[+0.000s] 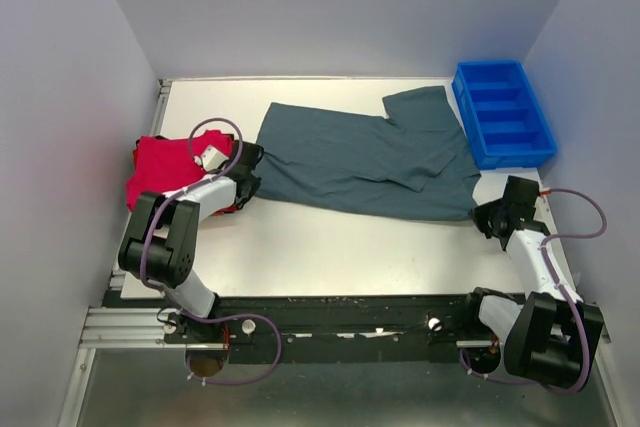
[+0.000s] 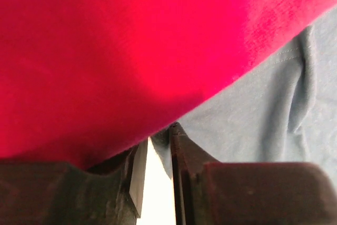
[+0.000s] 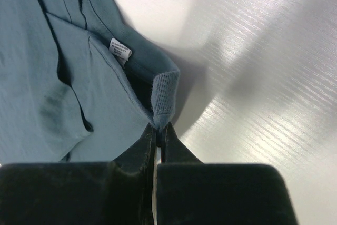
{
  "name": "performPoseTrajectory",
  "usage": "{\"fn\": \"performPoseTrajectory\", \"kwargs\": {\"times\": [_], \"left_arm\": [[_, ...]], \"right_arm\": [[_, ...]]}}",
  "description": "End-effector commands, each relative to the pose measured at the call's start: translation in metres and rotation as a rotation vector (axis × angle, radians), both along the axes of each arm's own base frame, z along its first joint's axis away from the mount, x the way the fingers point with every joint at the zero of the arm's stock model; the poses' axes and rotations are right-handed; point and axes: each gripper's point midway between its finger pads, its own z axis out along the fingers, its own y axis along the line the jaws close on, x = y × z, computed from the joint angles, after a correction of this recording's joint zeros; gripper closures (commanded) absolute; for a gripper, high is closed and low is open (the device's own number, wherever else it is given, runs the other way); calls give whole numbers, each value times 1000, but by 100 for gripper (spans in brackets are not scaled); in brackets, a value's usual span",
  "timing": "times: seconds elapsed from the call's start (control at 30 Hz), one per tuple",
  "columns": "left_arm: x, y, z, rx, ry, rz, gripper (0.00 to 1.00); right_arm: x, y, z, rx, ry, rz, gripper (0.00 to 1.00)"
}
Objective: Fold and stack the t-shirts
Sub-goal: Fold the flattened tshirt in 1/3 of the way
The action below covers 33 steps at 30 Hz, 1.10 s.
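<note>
step: we reckon it's partway through the fold on the grey shirt (image 1: 365, 159), with one pincer at each end of it
grey shirt: spread out across the middle of the table (image 1: 330, 257), already folded in half lengthwise
red shirt: (image 1: 160, 172) bunched at the left edge of the table, just beside the grey one's left end
right pincer: (image 3: 158, 130) closed tight on the grey shirt's ribbed collar (image 3: 164, 90), down at the table
left pincer: (image 2: 158, 143) narrow gap, with grey cloth right at the tips. We can't tell if it's got a hold, because red cloth fills most of that view
next move: we'd make sure the left side really has grey cloth and only grey, since the red is so close. Then we'd lift both ends together and carry one edge over
watch out: a one-sided lift would probably just drag the shirt
</note>
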Motion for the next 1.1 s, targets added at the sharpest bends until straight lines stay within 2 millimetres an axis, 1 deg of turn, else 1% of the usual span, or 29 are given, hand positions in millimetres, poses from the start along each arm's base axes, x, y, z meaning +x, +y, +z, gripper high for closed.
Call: {"fn": "performPoseTrajectory", "kwargs": {"times": [0.0,0.03,0.07,0.17,0.3,0.4,0.5,0.67,0.7,0.73,0.8,0.87,0.97,1.03,1.07], "left_arm": [[-17,-2,-17,-22,34,32,82],[-17,-4,-15,-34,18,29,89],[-14,-6,-13,-43,1,15,100],[-12,-5,-3,-37,-22,9,100],[-16,1,15,-12,-58,14,100],[-22,4,29,-5,-91,13,100],[-26,4,36,-13,-102,3,100],[-27,1,53,-22,-114,-23,100],[-27,2,58,-22,-122,-21,100],[-28,3,61,-18,-127,-16,100],[-28,9,71,-12,-147,13,100],[-26,15,85,-13,-184,32,100],[-18,21,111,-20,-254,59,100],[-9,25,136,-29,-305,67,100],[-6,30,150,-28,-319,78,100]], "right_arm": [[2,-4,0,-25,-3,-3,99],[3,-5,1,-26,-7,-6,99],[3,-5,3,-29,-13,-6,99],[3,-8,10,-45,-24,-11,99],[5,-12,23,-77,-48,-14,99],[4,-14,30,-90,-50,-13,100],[4,-12,33,-91,-57,2,99],[9,-2,36,-52,-63,53,99],[11,-3,39,-61,-64,63,99],[14,1,44,-43,-78,88,99],[17,1,50,-53,-72,100,99],[20,0,60,-63,-76,111,99],[31,-1,87,-65,-114,124,99],[42,1,115,-61,-165,142,99],[48,3,134,-61,-204,162,99]]}}
